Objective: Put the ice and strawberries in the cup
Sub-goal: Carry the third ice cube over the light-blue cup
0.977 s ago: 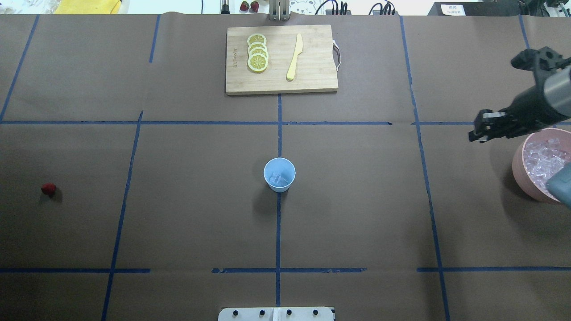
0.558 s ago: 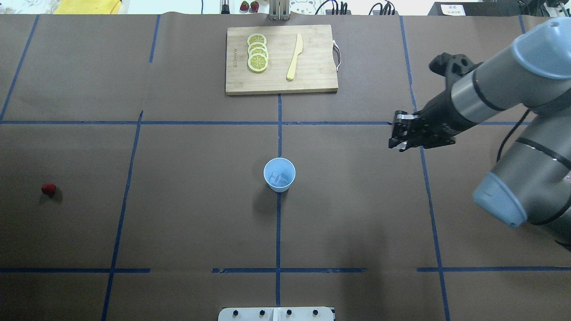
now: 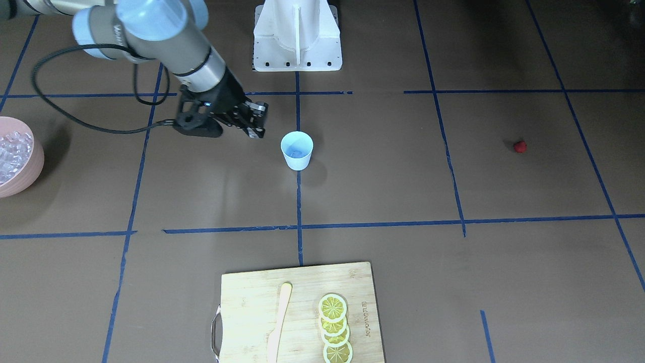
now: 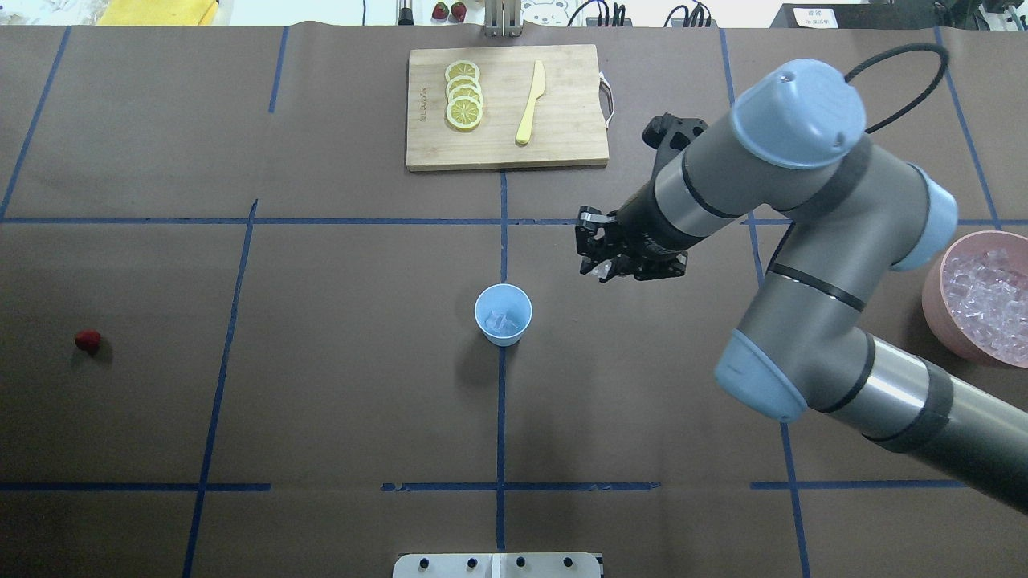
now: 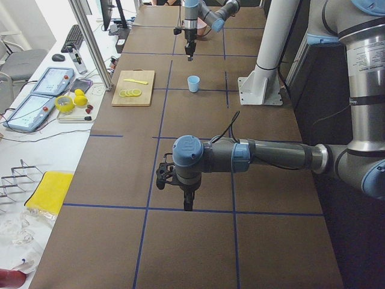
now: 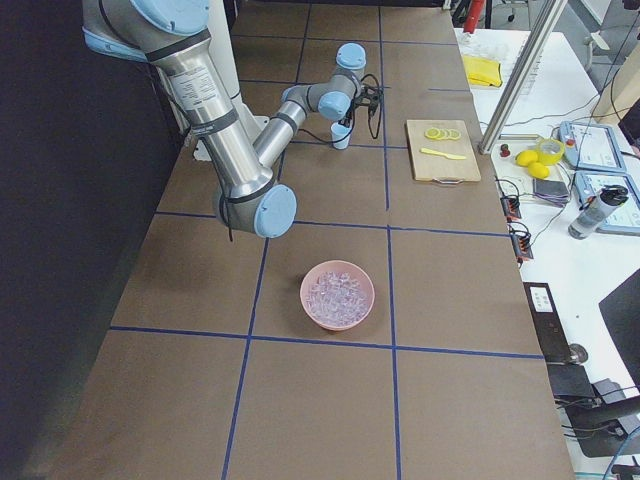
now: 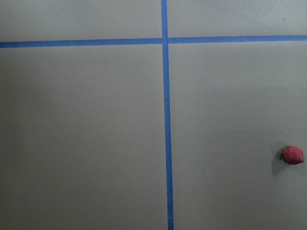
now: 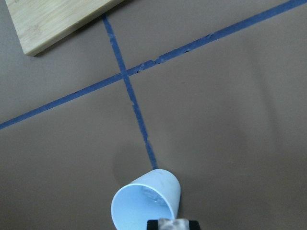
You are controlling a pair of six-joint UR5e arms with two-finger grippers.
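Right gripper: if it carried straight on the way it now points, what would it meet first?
Probably the brown table cover just short of the light-blue cup: the right gripper points roughly downward. Depth is unclear; it might clip the cup's rim.

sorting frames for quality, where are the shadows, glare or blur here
Overhead exterior: the cup throws a soft shadow toward the bottom edge; ice in the pink bowl glints. Right wrist-mounted: the right gripper, cut by the bottom edge, looks blurred. Exterior right: the left side is nearly black.
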